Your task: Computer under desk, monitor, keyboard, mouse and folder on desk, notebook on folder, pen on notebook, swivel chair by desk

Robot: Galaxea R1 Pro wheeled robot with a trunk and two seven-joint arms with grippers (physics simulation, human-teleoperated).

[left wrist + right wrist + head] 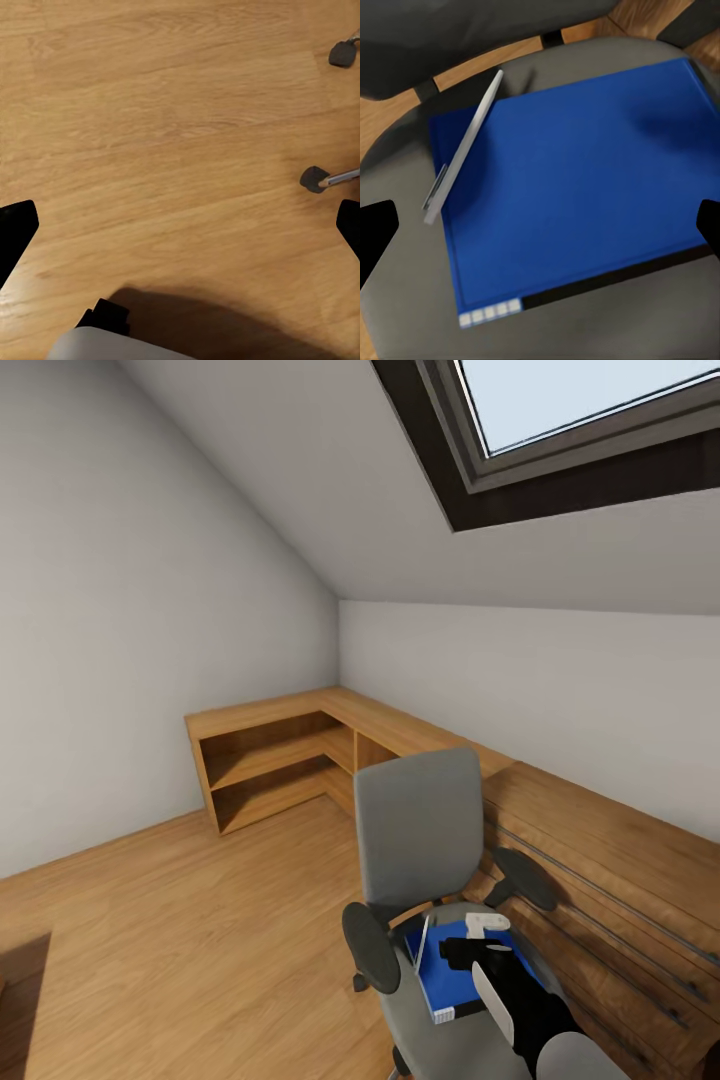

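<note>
Folder [577,187] under my right hand: plain blue cover, nothing written that I can read.
Folder edge: a row of small white squares (blank, no letters or numbers).
Elsewhere: no readable text.

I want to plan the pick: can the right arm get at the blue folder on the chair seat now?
Probably yes. The right claw hangs open above the folder on the swivel chair; only the pen lies on its edge.

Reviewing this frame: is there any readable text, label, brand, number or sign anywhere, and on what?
None can be read.
The blue folder on the swivel chair has a plain cover; the row of small white squares at one corner of its edge carries no legible characters.
The silver pen lying at the folder's edge shows no marking.
The wooden cabinets, walls and skylight bear no signs.
</note>
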